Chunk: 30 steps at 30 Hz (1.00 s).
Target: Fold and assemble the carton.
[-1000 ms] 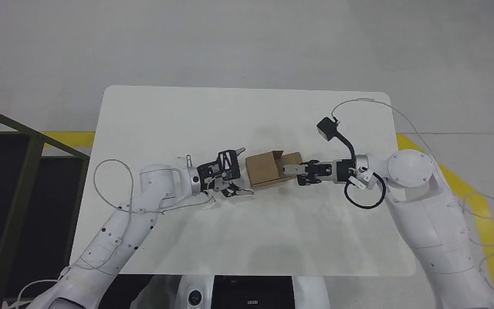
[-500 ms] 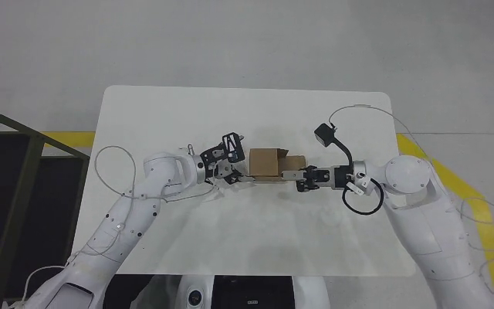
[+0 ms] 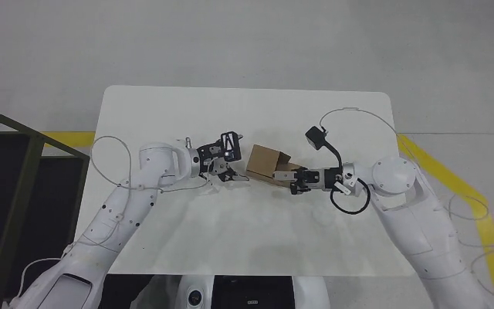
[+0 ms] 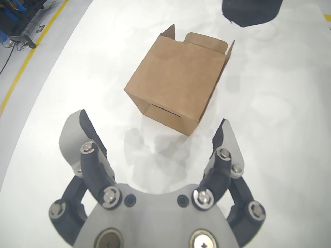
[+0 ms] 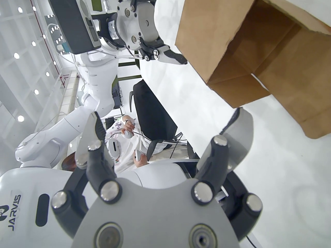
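The brown cardboard carton lies on its side near the middle of the white counter, between the two arms. It looks to have been laid this way so that each end faces one arm and can be worked from that side.

The left end effector sits just left of the carton, spread wide and holding nothing, with a clear gap to the cardboard. The end facing it looks folded in, with a dark slit across the recessed panel, so that end is probably already closed.

The right end effector is just right of the carton, toward the near side, also spread wide and empty. One fingertip is very close to a lower carton edge; I cannot tell whether it touches. It looks straight into the open mouth. The carton holds nothing, only bare cardboard walls and a seam at the back.

The flaps at this open end stand outward and unfolded, so closing them appears to be what remains.
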Each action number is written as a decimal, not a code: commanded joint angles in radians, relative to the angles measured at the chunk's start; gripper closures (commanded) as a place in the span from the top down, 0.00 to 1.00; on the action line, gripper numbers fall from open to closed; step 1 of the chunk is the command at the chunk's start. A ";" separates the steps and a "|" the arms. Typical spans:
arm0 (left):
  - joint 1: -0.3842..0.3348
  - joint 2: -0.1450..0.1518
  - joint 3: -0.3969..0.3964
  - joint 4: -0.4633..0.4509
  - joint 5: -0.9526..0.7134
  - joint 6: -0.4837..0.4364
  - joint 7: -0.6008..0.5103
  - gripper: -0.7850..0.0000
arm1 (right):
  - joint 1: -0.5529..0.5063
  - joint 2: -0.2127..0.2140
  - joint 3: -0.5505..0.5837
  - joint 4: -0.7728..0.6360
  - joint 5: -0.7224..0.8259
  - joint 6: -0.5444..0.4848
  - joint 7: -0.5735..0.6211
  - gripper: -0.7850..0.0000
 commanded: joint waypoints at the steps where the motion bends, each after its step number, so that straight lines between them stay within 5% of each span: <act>1: -0.006 0.000 0.004 0.004 0.018 -0.010 0.020 1.00 | -0.004 0.000 0.003 -0.007 0.000 -0.002 -0.021 1.00; 13: -0.068 -0.010 0.040 0.066 0.037 -0.074 0.080 1.00 | -0.027 0.001 0.003 -0.025 0.001 0.004 -0.053 1.00; 30: -0.150 -0.055 0.144 0.172 0.047 -0.040 0.108 1.00 | -0.061 -0.006 -0.057 -0.019 0.018 0.060 -0.136 1.00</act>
